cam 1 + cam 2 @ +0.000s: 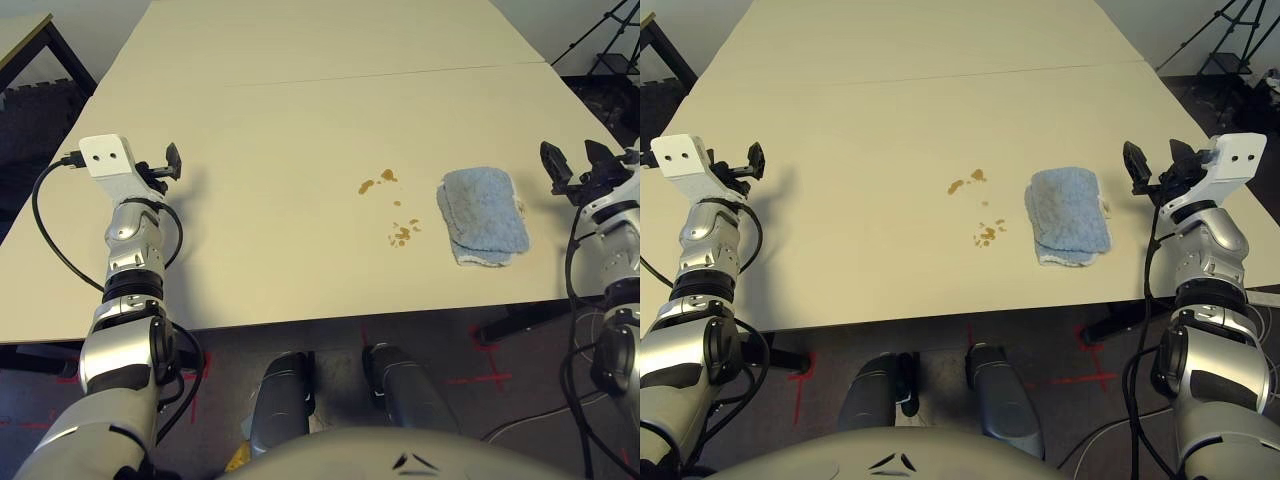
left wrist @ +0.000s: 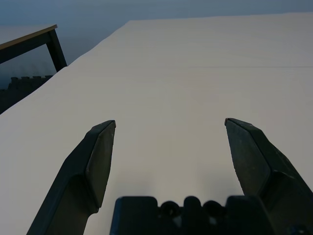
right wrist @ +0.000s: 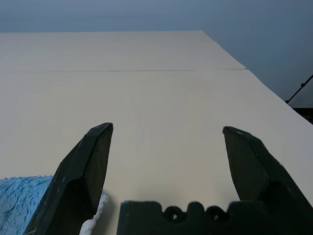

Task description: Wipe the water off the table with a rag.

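Right gripper [image 1: 1155,162]: two black fingers spread wide, holding nothing, poised over the large pale beige wooden table [image 1: 300,120] near its right edge. Soft light blue terry rag with whitish edge [image 1: 1068,215]: lying folded and flat on the tabletop just beside this gripper, on its inner side, not touching it; one corner is cut off in the right wrist view [image 3: 24,205]. Small brownish-orange spots of water [image 1: 390,205]: scattered just beyond the rag, farther from the right gripper, between the two arms. Left gripper [image 2: 168,161]: fingers likewise released and wide apart, empty, above bare tabletop, well apart from rag and spots.
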`<state>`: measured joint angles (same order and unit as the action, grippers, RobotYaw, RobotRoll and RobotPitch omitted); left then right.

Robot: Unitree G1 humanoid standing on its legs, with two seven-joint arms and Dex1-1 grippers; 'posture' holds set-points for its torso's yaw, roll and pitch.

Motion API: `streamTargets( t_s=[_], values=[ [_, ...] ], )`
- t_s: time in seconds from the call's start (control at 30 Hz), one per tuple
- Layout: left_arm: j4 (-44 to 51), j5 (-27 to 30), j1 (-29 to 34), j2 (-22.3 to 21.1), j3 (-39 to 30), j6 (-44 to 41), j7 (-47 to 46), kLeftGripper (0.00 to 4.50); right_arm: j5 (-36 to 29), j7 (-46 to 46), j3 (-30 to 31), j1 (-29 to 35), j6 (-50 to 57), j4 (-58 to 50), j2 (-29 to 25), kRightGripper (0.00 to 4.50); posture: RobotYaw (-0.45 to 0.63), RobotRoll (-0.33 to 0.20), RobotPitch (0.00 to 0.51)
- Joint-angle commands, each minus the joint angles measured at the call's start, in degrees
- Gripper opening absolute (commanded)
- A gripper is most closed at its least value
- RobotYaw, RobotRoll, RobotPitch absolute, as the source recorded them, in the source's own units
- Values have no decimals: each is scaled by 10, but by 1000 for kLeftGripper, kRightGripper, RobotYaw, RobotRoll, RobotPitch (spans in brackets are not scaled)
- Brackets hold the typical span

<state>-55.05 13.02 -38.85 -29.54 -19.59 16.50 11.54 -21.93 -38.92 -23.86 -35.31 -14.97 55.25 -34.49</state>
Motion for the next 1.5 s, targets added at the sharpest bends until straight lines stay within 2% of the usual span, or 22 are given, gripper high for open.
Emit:
streamTargets(
  t_s=[0.03,0.27,0.4,0.6,0.77,0.87,1.07,1.2,1.37,1.5],
  values=[
    [-8,-9,4,-5,1,1,1,4500,-2,1,-6,-1,-4,-7,2,4473,-206,0,139],
    [-10,-8,-7,-2,11,-5,28,4500,-5,5,-9,12,-2,-24,1,4473,-225,0,146],
    [-4,1,-16,0,19,-12,88,4500,-7,8,-11,24,3,-39,3,4473,-245,0,144],
    [79,37,9,4,62,-50,309,4500,-6,15,-10,33,19,-56,2,4473,-253,0,142],
    [194,86,62,-15,101,-133,493,4500,-4,15,-9,31,33,-60,-1,4473,-251,0,141],
    [259,116,88,-30,117,-201,570,4500,-3,13,-7,29,43,-62,-3,4473,-251,0,141],
    [291,121,93,-39,126,-251,605,4500,-8,6,-4,24,87,-74,-8,4473,-252,0,138],
    [286,115,87,-32,126,-247,604,4500,-31,-26,15,54,218,-164,-15,4473,-255,0,135],
    [277,106,88,-25,131,-233,602,4500,-60,-36,41,120,393,-314,-24,4473,-263,0,135],
    [271,102,86,-22,132,-227,598,4500,-67,-16,52,150,476,-383,-20,4473,-270,0,137]
  ],
)
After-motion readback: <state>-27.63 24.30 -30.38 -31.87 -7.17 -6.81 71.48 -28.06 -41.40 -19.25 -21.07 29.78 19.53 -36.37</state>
